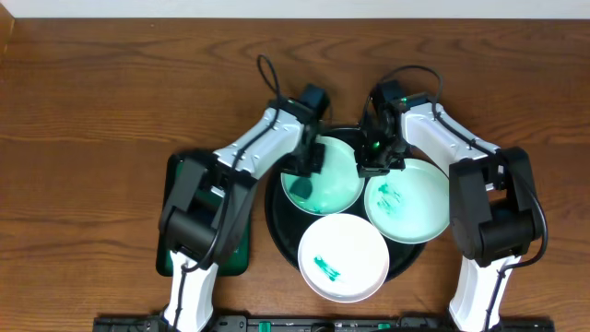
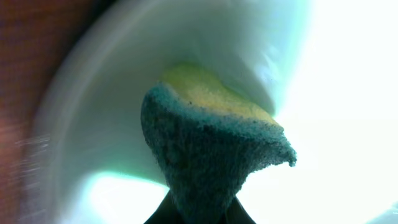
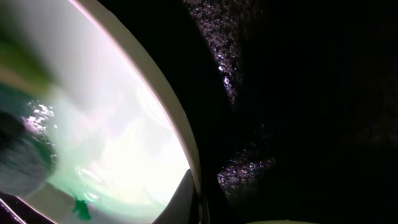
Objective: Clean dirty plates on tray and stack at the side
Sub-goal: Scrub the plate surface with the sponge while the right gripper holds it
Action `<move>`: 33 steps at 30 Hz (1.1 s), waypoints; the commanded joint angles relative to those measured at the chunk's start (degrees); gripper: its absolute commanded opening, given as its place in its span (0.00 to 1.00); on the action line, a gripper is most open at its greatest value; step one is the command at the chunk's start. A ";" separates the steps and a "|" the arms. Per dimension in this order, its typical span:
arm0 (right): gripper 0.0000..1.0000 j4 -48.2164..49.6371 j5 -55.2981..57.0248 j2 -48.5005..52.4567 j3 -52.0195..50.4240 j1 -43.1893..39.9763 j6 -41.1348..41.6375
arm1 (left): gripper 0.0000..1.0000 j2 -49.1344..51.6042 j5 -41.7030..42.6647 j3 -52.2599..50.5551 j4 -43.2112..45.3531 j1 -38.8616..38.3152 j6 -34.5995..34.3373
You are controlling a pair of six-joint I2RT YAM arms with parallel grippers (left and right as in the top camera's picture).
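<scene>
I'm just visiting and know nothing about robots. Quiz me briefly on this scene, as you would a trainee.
1. How many plates sit on the round black tray?
2. True or false: the left gripper holds a sponge.
3. Whose rim does the right gripper pinch: A) the back plate, B) the front plate?
Key: 1. three; 2. true; 3. A

The left arm [image 1: 247, 148] and right arm [image 1: 442, 138] wear white shells over chunky black joints. Thin black cables [image 1: 266, 72] loop above each wrist. A green light [image 1: 375, 145] glows on the black right end effector [image 1: 373, 166].
</scene>
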 commanded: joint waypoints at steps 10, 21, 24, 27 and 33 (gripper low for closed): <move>0.01 -0.76 2.40 1.22 -0.31 -0.22 -0.70 | 0.07 6.47 15.87 -4.07 10.36 -3.50 -4.00; 0.01 -1.97 2.82 1.22 -0.31 -0.33 -0.85 | 0.07 6.47 9.44 -4.07 14.27 8.74 -13.09; 0.01 -1.97 2.82 1.22 -0.31 -0.31 -0.85 | 0.07 6.47 6.78 -4.07 12.68 12.11 -13.07; 0.01 -1.95 2.82 1.22 -0.31 -0.33 -0.85 | 0.06 6.47 4.79 -4.07 9.44 14.69 -12.83; 0.01 -1.95 2.82 1.22 -0.31 -0.33 -0.85 | 0.07 6.47 -5.99 -4.07 0.61 14.64 -10.86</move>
